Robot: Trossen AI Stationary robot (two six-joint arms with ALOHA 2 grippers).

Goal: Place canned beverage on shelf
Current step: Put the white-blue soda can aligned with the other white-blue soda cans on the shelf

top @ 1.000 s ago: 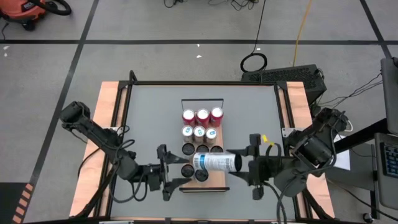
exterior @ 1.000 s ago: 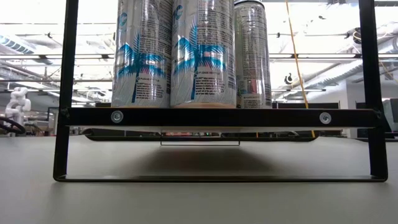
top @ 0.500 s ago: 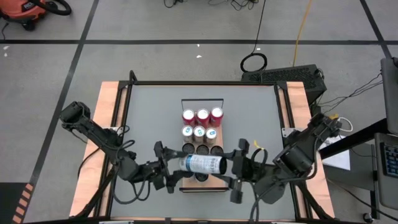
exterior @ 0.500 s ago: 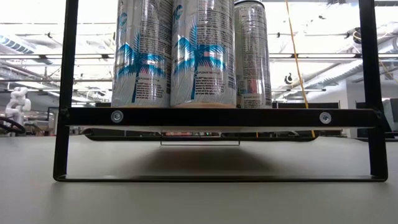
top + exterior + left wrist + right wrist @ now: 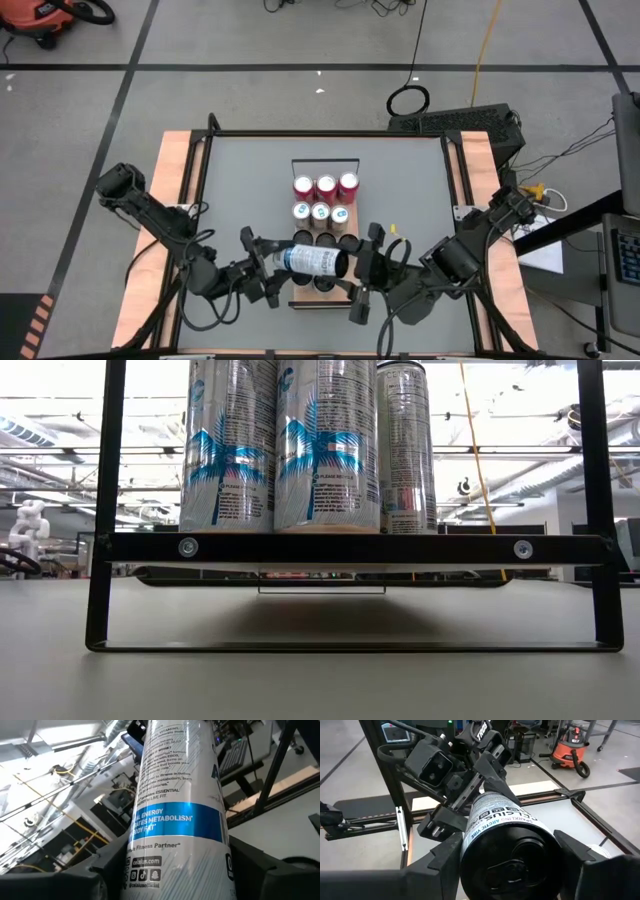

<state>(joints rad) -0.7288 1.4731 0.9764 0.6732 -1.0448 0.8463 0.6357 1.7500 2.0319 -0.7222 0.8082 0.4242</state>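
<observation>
A slim white and blue can [image 5: 312, 260] lies level in the air over the near end of the shelf [image 5: 294, 225], its dark lid end toward the table's right. My right gripper [image 5: 357, 272] is shut on that lid end. My left gripper [image 5: 272, 265] is open, and its fingers [image 5: 260, 870] stand on either side of the can's bottom end [image 5: 175, 865] with little room left. On the light-wood shelf stand rows of red cans [image 5: 325, 186], white cans [image 5: 321, 211] and dark-topped cans [image 5: 325, 240]. In the low view, tall cans [image 5: 325, 445] stand on the shelf's board. My right gripper pinches the can near its dark lid end [image 5: 470, 827] between its two fingers [image 5: 445, 857], one on each side of the round wall. The fingers come level from the table's right and lie along the can. The can is lifted clear and lies level above the shelf.
The thin black wire rail [image 5: 325, 162] closes the shelf's far end. Pale wooden strips [image 5: 172, 190] run along the table's left and right sides. Grey tabletop [image 5: 250, 190] lies bare to either side of the shelf. A black frame [image 5: 105, 510] stands close before the low camera.
My right gripper has carried the can toward the table's left and rolled with it. The can's bottom end has come in between my left gripper's fingers. My left gripper has stayed in place and turned about its wrist toward the can.
</observation>
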